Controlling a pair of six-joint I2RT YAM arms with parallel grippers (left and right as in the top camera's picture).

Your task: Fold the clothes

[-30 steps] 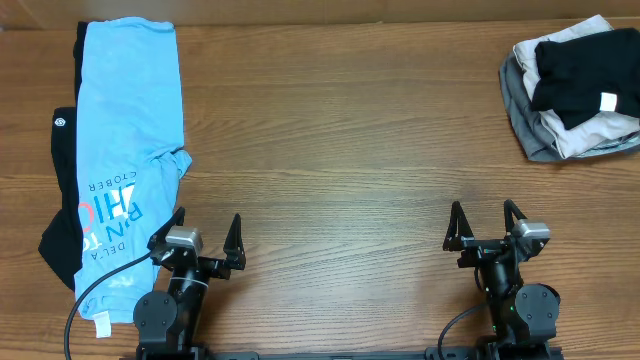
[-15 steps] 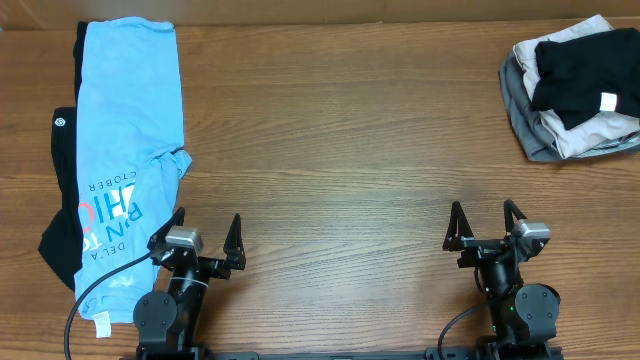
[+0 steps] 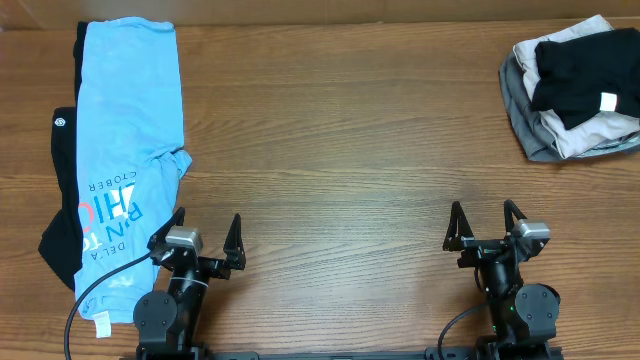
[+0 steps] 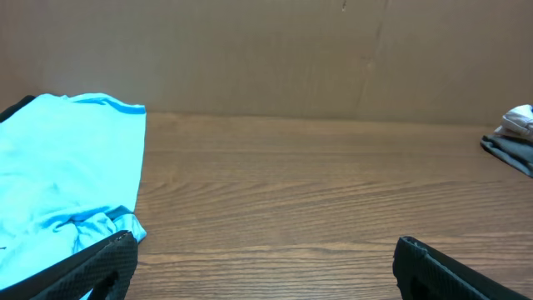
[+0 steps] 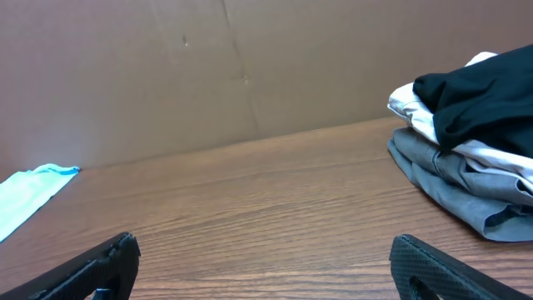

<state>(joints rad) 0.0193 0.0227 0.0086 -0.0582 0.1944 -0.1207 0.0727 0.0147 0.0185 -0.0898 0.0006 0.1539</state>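
Brown wooden table [image 3: 350,150] seen from above, with a cardboard wall [image 4: 250,50] behind it. A light blue printed tee [image 3: 125,110] lies stretched along the table's left side, over a black garment [image 3: 60,245]. At the table's far-right corner, a black T-shirt [image 3: 575,85] with a white label [image 3: 607,101] tops a heap of cream and grey clothes [image 3: 530,130]. At the table's near edge, the left gripper [image 3: 208,235] and right gripper [image 3: 483,225] have their fingers spread wide and hold nothing.
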